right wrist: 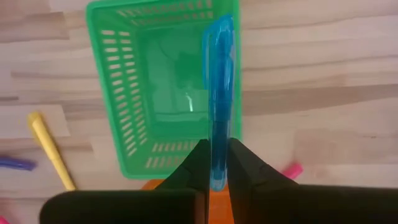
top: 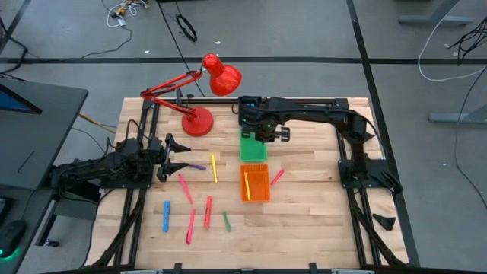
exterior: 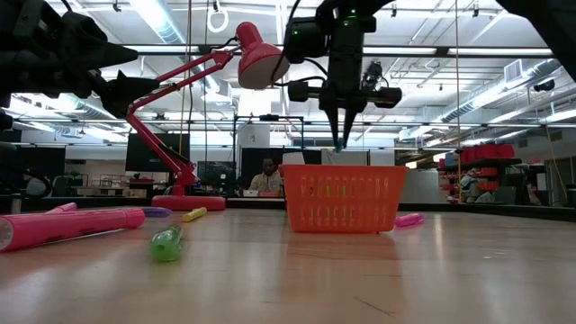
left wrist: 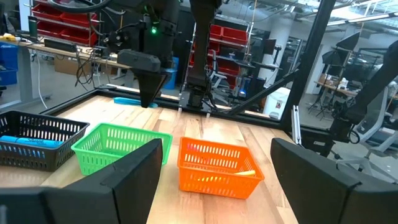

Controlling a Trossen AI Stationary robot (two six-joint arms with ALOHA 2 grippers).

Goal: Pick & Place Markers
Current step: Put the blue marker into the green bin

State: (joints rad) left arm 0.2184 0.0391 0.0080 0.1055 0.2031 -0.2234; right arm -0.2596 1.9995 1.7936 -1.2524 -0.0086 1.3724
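My right gripper (top: 264,135) hangs over the green tray (top: 253,147), fingers down, and is shut on a blue marker (right wrist: 221,87). It also shows in the low view (exterior: 341,130). My left gripper (top: 179,156) waits open and empty at the table's left, above the wood. An orange tray (top: 255,184) holds a yellow marker (top: 247,185). Loose markers lie flat on the table: purple (top: 198,167), yellow (top: 214,169), blue (top: 166,216), green (top: 227,221) and several pink ones (top: 208,211). A black tray (left wrist: 34,146) holds a blue marker. My right gripper pinches the blue marker between its two fingers, near one end (right wrist: 217,163). The fingers come from above, pointing down. The marker's longer part runs out past the fingertips (right wrist: 200,163) over the green tray, lifted clear of tray and table.
A red desk lamp (top: 199,120) stands at the table's far side, its head (top: 221,76) above the far edge. The three trays sit in a row from the far edge toward the middle. Bare wood lies at the near right (top: 312,228).
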